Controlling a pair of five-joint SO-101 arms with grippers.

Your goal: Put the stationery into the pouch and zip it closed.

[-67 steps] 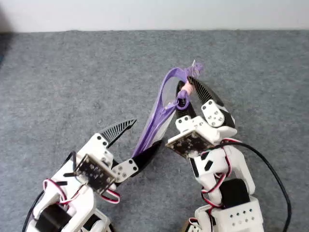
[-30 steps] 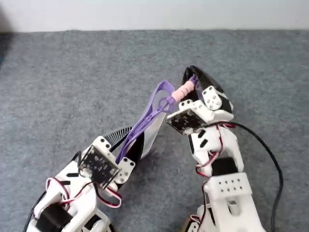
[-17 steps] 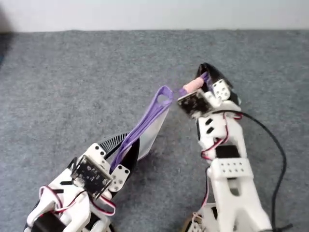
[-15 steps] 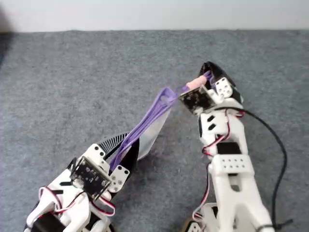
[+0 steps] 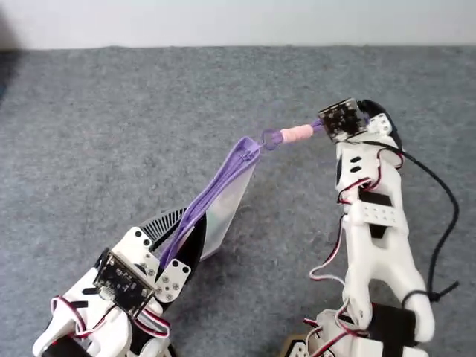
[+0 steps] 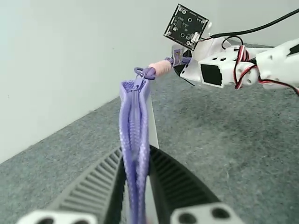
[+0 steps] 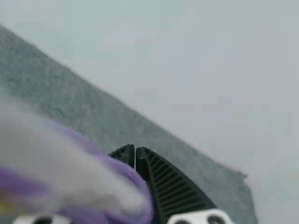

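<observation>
High view: left pincer (image 5: pixel 184 227) clamps the pouch (image 5: pixel 225 195) by its near edge, right pincer (image 5: pixel 325 126) clamps the zipper pull (image 5: pixel 296 134), over grey carpet (image 5: pixel 111 111).

One purple pouch (image 5: pixel 223 195), one pink zip pull (image 5: pixel 297 134), two grippers (left gripper (image 6: pixel 135 158), right gripper (image 7: pixel 135 151)), one grey table (image 5: pixel 111 111)

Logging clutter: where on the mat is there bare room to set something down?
The grey felt mat lies bare left of the purple fabric pouch up to the white wall, and between the arms. Crowded along the pouch, held by the left gripper, its pink zipper pull in the right gripper.
</observation>
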